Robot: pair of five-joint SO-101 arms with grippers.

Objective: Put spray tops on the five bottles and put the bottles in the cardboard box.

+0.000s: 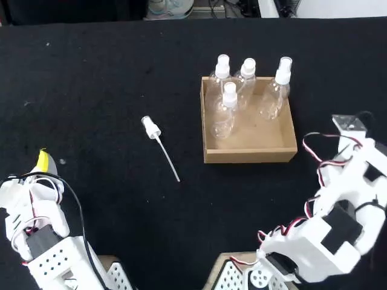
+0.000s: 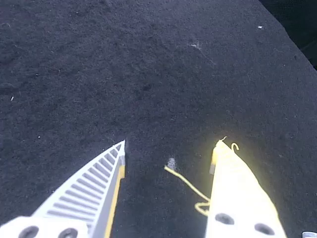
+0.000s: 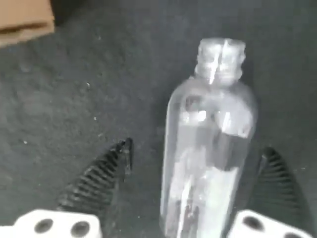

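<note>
**Loose spray top lies nearer our left arm; the bare bottle sits between the right jaws**

Our left gripper [image 1: 42, 161] sits at the near-left corner of the black table [image 1: 91, 72]. Its jaws stand apart with nothing between them and bare cloth beneath. In the high view, the loose spray top [image 1: 158, 142] lies well apart from this gripper, at roughly 2 o'clock. Its long axis runs from 11 to 5 o'clock, with the white head at the 11 end and the thin tube trailing toward 5.

At 3 o'clock from the spray top stands the cardboard box [image 1: 251, 156], holding four bottles [image 1: 222, 118] that all wear tops. Our right arm sits at about 5 o'clock from the box.

The right gripper [image 3: 197, 148] has its jaws spread, and the uncapped bottle [image 3: 210, 114] lies between them. We see a gap on each side of the bottle, so we judge it is not yet gripped. Its open neck points away from the wrist, in line with the gripper's reach.

We judge the left arm is the nearer one to the spray top. The coming move is closing the right jaws on the bottle.
</note>
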